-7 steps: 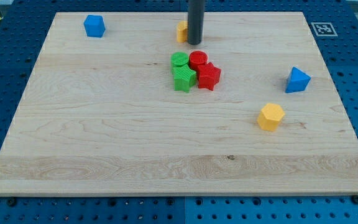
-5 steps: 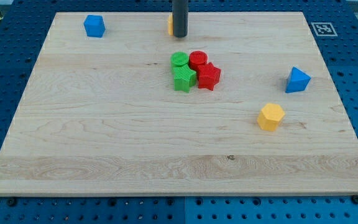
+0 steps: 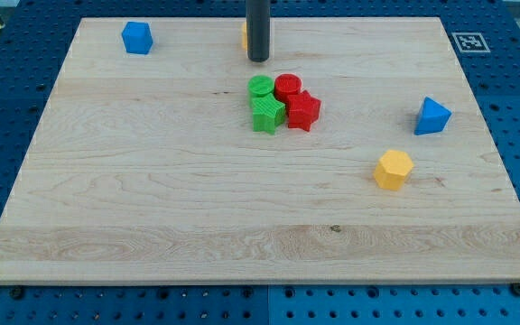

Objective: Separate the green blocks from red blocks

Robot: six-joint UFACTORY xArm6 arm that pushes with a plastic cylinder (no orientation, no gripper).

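Note:
Four blocks sit packed together just above the board's middle. A green cylinder (image 3: 261,88) is at the cluster's upper left, with a green star-shaped block (image 3: 267,114) below it. A red cylinder (image 3: 288,88) touches the green cylinder on its right, and a red star-shaped block (image 3: 303,110) lies below it, against the green star. My tip (image 3: 258,60) is a short way above the green cylinder, apart from it. The rod rises out of the view's top.
An orange block (image 3: 243,35) is mostly hidden behind the rod near the top edge. A blue block (image 3: 137,38) sits top left, a blue triangular block (image 3: 432,116) at the right, a yellow hexagonal block (image 3: 394,169) lower right. A marker tag (image 3: 470,41) is top right.
My tip moved left from beside the orange block, then slightly down toward the green cylinder. The orange block shifted a little left. The cluster has not moved.

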